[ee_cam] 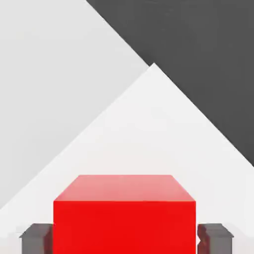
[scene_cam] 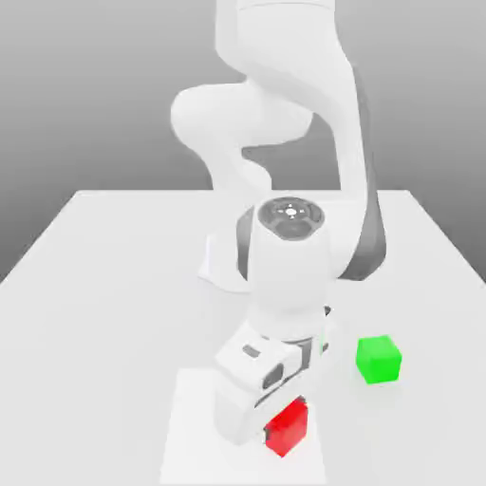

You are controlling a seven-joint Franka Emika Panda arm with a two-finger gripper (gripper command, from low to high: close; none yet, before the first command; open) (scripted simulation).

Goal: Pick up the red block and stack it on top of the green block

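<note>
Exterior view: one red block [scene_cam: 288, 427], one green block [scene_cam: 379, 359].

The exterior view looks from in front of the robot and from a little above. It faces the arm [scene_cam: 285, 171] across the white counter [scene_cam: 104, 285]. It stands far enough back to take in most of the counter, with the green block [scene_cam: 379, 359] at the lower right of the frame.

The hand view sits on the hand, very close to the red block [ee_cam: 124, 218], which fills the bottom of its frame between two grey fingers [ee_cam: 35, 237].

Both views share the red block [scene_cam: 288, 426] and the counter [ee_cam: 154, 129] around it.
</note>
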